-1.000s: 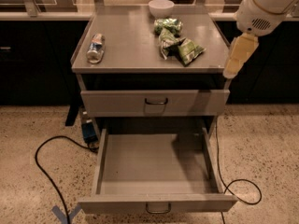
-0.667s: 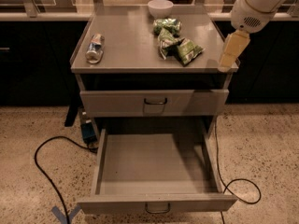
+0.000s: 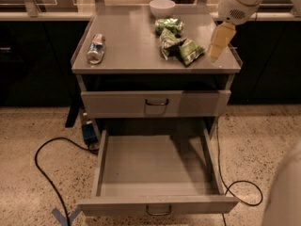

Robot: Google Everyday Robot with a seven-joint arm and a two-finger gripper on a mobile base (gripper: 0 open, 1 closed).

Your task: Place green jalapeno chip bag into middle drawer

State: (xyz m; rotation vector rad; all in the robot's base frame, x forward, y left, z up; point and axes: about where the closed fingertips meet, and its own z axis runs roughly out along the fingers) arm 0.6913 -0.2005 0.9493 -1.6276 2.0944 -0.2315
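Note:
The green jalapeno chip bag point(image 3: 167, 40) lies crumpled on the cabinet top, right of centre, elongated with pale silvery patches. A smaller, darker green bag point(image 3: 192, 51) lies against its right side. The middle drawer point(image 3: 117, 205) is pulled fully open below, and nothing shows inside it. My gripper point(image 3: 219, 45) hangs from the white arm at the top right. It is over the right edge of the cabinet top, just right of the darker bag, and holds nothing that I can see.
A white bowl point(image 3: 162, 6) stands at the back of the top, with another green bag point(image 3: 170, 25) in front of it. A can point(image 3: 95, 49) lies on its side at the left. The upper drawer front point(image 3: 155, 103) is shut. A black cable point(image 3: 44, 173) runs across the floor.
My gripper has moved left, from beyond the cabinet's right edge to over that edge near the bags. The bags and the drawer have not moved.

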